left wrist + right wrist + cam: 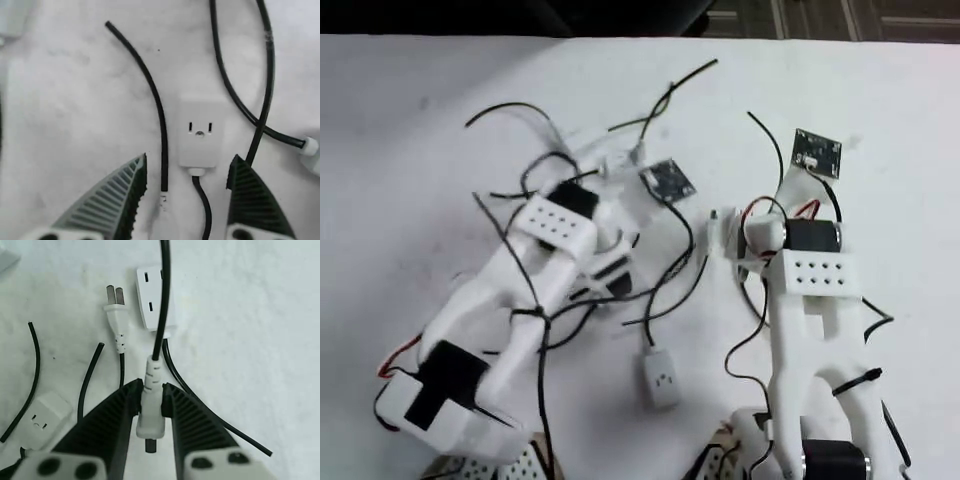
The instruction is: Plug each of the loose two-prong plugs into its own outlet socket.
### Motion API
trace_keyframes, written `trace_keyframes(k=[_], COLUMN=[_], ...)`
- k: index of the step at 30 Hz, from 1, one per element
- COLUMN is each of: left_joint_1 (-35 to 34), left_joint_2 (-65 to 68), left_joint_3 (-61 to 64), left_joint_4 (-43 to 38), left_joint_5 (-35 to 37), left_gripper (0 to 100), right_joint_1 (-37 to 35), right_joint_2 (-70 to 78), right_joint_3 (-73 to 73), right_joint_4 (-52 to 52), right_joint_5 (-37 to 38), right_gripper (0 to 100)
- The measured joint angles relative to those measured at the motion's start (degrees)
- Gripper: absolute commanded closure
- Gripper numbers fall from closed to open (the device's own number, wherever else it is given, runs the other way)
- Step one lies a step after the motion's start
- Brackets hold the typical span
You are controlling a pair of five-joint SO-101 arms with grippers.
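**Right gripper closed on one plug; no socket filled yet**

The right gripper (151, 390) is clamped on a white plug (150, 422), gripped by its body between the two dark jaws, with its black cord (162, 300) running away from the gripper. That cord passes across the front of a white socket (151, 307) lying on the table (260, 315), and the slots of this socket are seen to be empty. Just beside the socket a second plug (114, 307) lies flat and loose, its two prongs bare and pointing away from the gripper. Off to one side another socket (42, 417) is seen, also unoccupied.

The left gripper (189, 161) is spread wide and holds nothing. Between its fingertips, at the cord end, lies an outlet socket (200, 130) with its face up and its slots open. A loose black wire (152, 100) lies just beside this socket.

In the high view a socket (660, 380) rests on the table between the two arms, with nothing inserted.

The task is judged to be at an early stage: one plug has been picked up but not yet brought to a socket, a second is untouched, and no plug is seen seated anywhere. Every insertion is therefore judged to remain, beginning with alignment of the held prongs to a free socket.
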Motion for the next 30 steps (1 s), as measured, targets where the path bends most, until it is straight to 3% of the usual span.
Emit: trace_keyframes(k=[7, 17, 26, 30], left_joint_1=[1.58, 3.43, 3.96, 3.96], left_joint_2=[0.00, 4.66, 17.67, 19.34], left_joint_3=[7.91, 8.44, -4.84, -7.56], left_joint_4=[-9.41, -10.99, -1.58, 0.53], left_joint_5=[1.14, 1.14, 1.49, 1.49], left_gripper=[74, 77, 80, 88], right_joint_1=[0.00, 0.00, 0.00, 0.00], right_joint_2=[0.00, 0.00, 0.00, 0.00], right_joint_3=[0.00, 0.00, 0.00, 0.00], right_joint_4=[0.00, 0.00, 0.00, 0.00], right_joint_5=[0.00, 0.00, 0.00, 0.00], right_gripper=[98.1, 98.1, 98.1, 98.1])
